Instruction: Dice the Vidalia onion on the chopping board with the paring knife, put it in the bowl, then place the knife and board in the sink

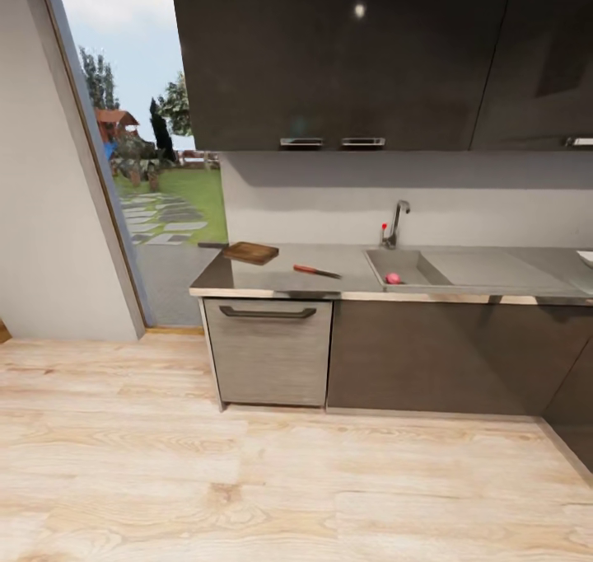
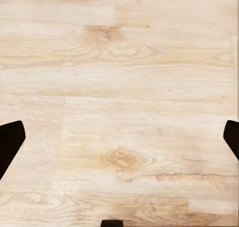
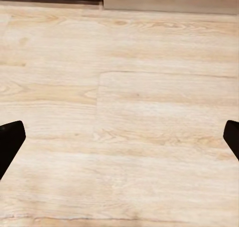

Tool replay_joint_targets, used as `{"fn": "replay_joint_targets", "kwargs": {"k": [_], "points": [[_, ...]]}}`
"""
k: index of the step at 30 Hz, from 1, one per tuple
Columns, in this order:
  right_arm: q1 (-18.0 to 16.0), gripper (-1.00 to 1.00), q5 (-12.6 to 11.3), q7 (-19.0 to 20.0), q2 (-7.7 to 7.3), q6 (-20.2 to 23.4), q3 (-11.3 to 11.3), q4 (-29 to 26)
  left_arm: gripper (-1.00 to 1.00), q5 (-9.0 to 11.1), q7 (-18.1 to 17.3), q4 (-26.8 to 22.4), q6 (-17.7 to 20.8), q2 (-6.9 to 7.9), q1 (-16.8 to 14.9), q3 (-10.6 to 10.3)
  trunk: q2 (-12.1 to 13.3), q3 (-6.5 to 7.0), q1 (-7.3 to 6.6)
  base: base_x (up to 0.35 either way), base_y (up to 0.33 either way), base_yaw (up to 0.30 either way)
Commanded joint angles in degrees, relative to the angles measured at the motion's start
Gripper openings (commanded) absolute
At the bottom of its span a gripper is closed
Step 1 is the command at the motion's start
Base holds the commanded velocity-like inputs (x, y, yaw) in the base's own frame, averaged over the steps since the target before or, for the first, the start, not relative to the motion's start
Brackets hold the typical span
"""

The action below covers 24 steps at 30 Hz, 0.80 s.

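Kitchen countertop (image 1: 272, 280) ahead; Vidalia onion (image 1: 394, 278) in sink (image 1: 412, 267), far from both spread-open end effectors.

One chopping board (image 1: 250, 253), one paring knife (image 1: 316, 271), one Vidalia onion (image 1: 394, 278), one sink (image 1: 478, 270) with one tap (image 1: 397, 222), one white bowl (image 1: 585, 257) at the frame edge, one handled drawer front (image 1: 268, 349), three upper cabinet handles (image 1: 332, 142) visible
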Motion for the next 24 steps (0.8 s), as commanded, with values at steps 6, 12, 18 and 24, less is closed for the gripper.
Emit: {"fn": "replay_joint_targets", "kwargs": {"k": [6,12,18,24], "points": [[0.0,1.0,0.0,0.0,0.06,-0.2,0.0,0.3,1.0,0.2,0.1,-3.4,-5.9,0.05,0.0,-0.1,2.4,1.03,-1.32,0.0,0.0,0.0],[0.0,1.0,0.0,0.0,0.07,-0.2,0.0,0.5,1.0,0.2,0.1,-6.0,-7.4,0.13,0.1,-0.2,4.8,2.11,-2.64,0.0,0.0,0.0],[0.0,1.0,0.0,0.0,0.08,-0.2,0.0,0.6,1.0,0.2,0.0,-9.5,-7.8,0.34,0.2,-0.2,7.2,3.19,-3.96,0.0,0.0,0.0],[0.0,1.0,0.0,0.0,0.08,-0.2,0.0,0.9,1.0,0.2,0.0,-11.7,-9.7,0.33,0.5,-0.2,9.6,4.26,-5.27,0.0,0.0,0.0]]}}
